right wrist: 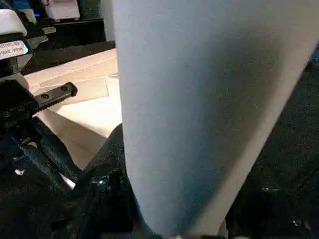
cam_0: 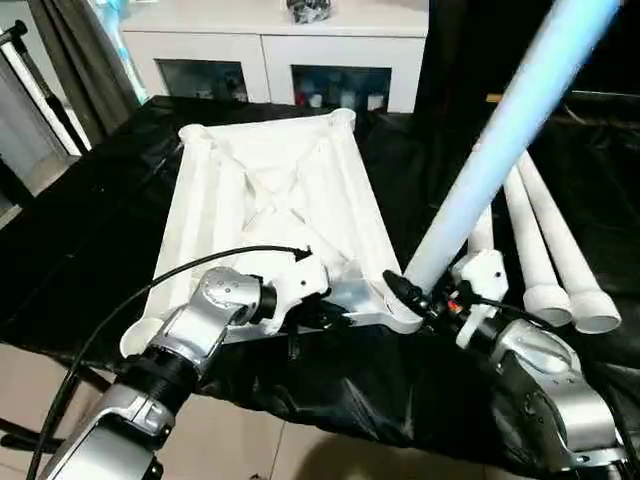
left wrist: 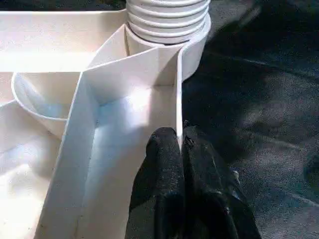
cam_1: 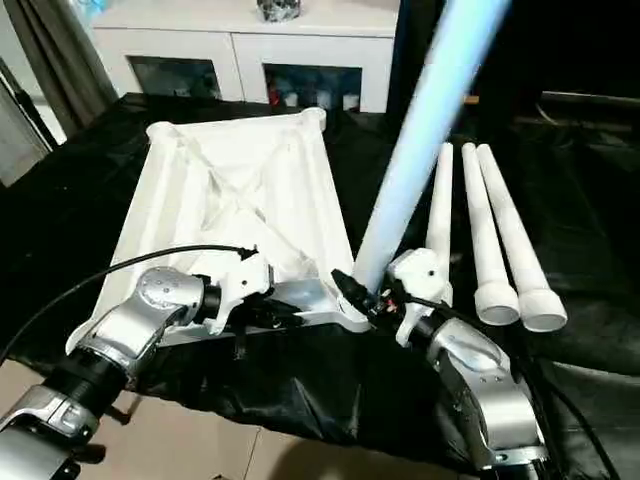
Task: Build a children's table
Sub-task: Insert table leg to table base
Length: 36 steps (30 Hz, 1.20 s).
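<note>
**Leg at the near corner socket, tabletop pinned by the left gripper**

Black cloth [cam_0: 90,240] covers the work surface, and pale floor [cam_0: 300,452] shows below its near edge. Behind the surface stands a white cabinet [cam_0: 275,45] with glass doors, with a grey curtain [cam_0: 80,50] at the far left.

On the cloth lies the white tabletop [cam_0: 270,190], underside up, its crossed ribs and rounded corner sockets showing. Three spare legs [cam_1: 495,235] lie side by side on the cloth to its right, flared ends toward the robot.

A fourth leg [cam_0: 500,140] slants up and away to the right from the tabletop's near right corner socket [cam_0: 400,315]. In the left wrist view its ribbed end [left wrist: 167,20] sits in that socket. The right gripper [cam_0: 430,295] is closed against this leg near its lower end, black fingers [right wrist: 107,174] pressed to the tube.

The left gripper [left wrist: 180,144] sits at the tabletop's near edge, just left of the socket, its fingers [left wrist: 162,169] pinching the thin rim wall [left wrist: 178,89] between them.
</note>
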Motion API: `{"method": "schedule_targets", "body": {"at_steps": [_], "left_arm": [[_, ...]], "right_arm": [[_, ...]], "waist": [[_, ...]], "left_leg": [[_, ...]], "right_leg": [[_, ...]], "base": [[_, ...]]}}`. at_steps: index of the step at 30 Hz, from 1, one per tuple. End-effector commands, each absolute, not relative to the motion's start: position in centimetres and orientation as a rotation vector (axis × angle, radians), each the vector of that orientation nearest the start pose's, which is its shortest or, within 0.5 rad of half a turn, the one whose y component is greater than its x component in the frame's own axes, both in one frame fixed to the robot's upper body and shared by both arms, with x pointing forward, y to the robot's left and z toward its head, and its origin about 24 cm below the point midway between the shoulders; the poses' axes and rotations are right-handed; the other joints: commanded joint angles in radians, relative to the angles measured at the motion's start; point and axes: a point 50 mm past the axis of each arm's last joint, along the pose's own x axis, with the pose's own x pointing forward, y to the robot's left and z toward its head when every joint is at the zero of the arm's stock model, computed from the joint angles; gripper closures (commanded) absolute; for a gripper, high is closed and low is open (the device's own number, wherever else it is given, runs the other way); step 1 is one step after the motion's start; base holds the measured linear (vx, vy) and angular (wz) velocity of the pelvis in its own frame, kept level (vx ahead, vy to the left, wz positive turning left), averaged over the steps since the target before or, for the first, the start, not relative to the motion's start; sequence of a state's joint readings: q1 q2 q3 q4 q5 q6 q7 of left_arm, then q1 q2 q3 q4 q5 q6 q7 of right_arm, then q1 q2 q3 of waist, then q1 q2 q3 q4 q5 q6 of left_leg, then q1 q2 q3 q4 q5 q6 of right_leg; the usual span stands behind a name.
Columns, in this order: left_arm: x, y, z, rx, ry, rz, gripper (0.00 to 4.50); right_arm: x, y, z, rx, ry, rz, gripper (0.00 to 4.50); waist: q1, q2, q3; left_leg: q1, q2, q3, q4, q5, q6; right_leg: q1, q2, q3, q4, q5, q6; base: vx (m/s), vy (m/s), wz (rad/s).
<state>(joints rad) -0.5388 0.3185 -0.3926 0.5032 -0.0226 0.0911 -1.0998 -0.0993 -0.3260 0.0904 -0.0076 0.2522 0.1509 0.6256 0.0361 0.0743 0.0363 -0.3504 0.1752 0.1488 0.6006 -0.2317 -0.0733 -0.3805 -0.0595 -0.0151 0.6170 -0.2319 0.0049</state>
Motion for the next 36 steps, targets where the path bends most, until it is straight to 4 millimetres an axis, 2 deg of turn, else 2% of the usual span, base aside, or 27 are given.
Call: {"method": "schedule_targets", "body": {"at_steps": [1,2,4,5,6,10,16,17,19,21,28,33,36], "left_arm": [[30.1,10.3,4.1,0.41,0.387,-1.348,4.5],[30.1,10.3,4.1,0.41,0.388,-1.351,4.5],[30.1,10.3,4.1,0.41,0.389,-1.352,4.5],[30.1,10.4,4.2,0.411,0.391,-1.358,4.5],[30.0,10.4,4.2,0.413,0.395,-1.368,4.5],[29.8,10.5,4.4,0.42,0.398,-1.39,4.5],[29.4,11.0,5.1,0.458,0.409,-1.46,4.5],[29.4,11.0,5.1,0.461,0.409,-1.466,4.5],[29.4,11.0,5.4,0.473,0.406,-1.487,4.5],[29.3,11.1,5.7,0.485,0.403,-1.521,4.5],[29.3,11.9,6.2,0.526,0.418,-1.576,4.5],[29.6,12.2,6.3,0.527,0.426,-1.546,4.5],[30.2,11.6,6.5,0.496,0.389,-1.463,4.5]], "right_arm": [[25.4,-15.4,3.0,-0.07,0.264,0.759,2.59],[25.7,-15.2,2.9,-0.068,0.28,0.777,2.59],[25.9,-15.1,2.9,-0.066,0.286,0.788,2.59],[26.2,-15.0,2.9,-0.062,0.293,0.803,2.59],[26.5,-14.8,2.8,-0.053,0.3,0.821,2.59],[26.9,-14.7,2.8,-0.057,0.31,0.846,2.59],[27.3,-14.6,2.9,-0.056,0.318,0.961,2.59],[27.3,-14.6,3.0,-0.057,0.318,0.973,2.59],[27.2,-14.5,3.1,-0.056,0.32,1.014,2.59],[27.0,-14.5,3.2,-0.065,0.318,1.062,2.59],[26.7,-14.3,3.5,-0.1,0.309,1.172,2.59],[27.0,-14.2,3.6,-0.099,0.294,1.16,2.59],[28.7,-14.4,3.4,-0.1,0.265,0.974,2.59]], "waist": [[0.001,-0.02,-0.049],[-0.001,-0.022,-0.047],[-0.004,-0.019,-0.047],[-0.006,-0.026,-0.047],[-0.005,-0.023,-0.047],[-0.008,-0.026,-0.049],[-0.019,-0.028,-0.037],[-0.018,-0.029,-0.033],[-0.018,-0.028,-0.036],[-0.015,-0.028,-0.031],[-0.001,-0.027,-0.025],[0.004,-0.026,-0.023],[-0.002,-0.028,-0.023]], "left_leg": [[-0.009,0.037,-0.005,-0.068,-0.049,0.069],[-0.01,0.037,-0.004,-0.069,-0.051,0.071],[-0.009,0.038,-0.005,-0.07,-0.06,0.068],[-0.008,0.039,-0.004,-0.071,-0.071,0.067],[-0.007,0.039,-0.004,-0.071,-0.07,0.066],[-0.01,0.039,-0.005,-0.07,-0.056,0.07],[-0.011,0.039,-0.006,-0.073,-0.078,0.08],[-0.011,0.04,-0.006,-0.074,-0.077,0.083],[-0.008,0.041,-0.006,-0.073,-0.065,0.094],[-0.009,0.042,-0.006,-0.074,-0.053,0.103],[-0.003,0.047,-0.005,-0.078,-0.068,0.104],[-0.003,0.048,-0.005,-0.081,-0.076,0.086],[-0.004,0.047,-0.004,-0.085,-0.103,0.061]], "right_leg": [[0.057,-0.067,0.034,-0.061,0.081,-0.262],[0.056,-0.066,0.033,-0.063,0.072,-0.263],[0.055,-0.067,0.033,-0.064,0.06,-0.266],[0.055,-0.067,0.033,-0.065,0.049,-0.269],[0.055,-0.067,0.034,-0.065,0.045,-0.27],[0.057,-0.068,0.033,-0.062,0.078,-0.276],[0.054,-0.068,0.033,-0.064,0.059,-0.293],[0.051,-0.068,0.032,-0.064,0.065,-0.295],[0.051,-0.067,0.032,-0.061,0.099,-0.305],[0.05,-0.068,0.031,-0.058,0.131,-0.315],[0.048,-0.07,0.032,-0.06,0.128,-0.328],[0.048,-0.071,0.031,-0.06,0.11,-0.327],[0.047,-0.074,0.032,-0.063,0.064,-0.327]], "base": [[0.0,0.0,0.0],[0.0,0.0,0.0],[0.0,0.0,0.0],[0.0,0.0,0.0],[0.0,0.0,0.0],[0.0,0.0,0.0],[0.0,0.0,0.0],[0.0,0.0,0.0],[0.0,0.0,0.0],[0.0,0.0,0.0],[0.0,0.0,0.0],[0.0,0.0,0.0],[0.0,0.0,0.0]]}}
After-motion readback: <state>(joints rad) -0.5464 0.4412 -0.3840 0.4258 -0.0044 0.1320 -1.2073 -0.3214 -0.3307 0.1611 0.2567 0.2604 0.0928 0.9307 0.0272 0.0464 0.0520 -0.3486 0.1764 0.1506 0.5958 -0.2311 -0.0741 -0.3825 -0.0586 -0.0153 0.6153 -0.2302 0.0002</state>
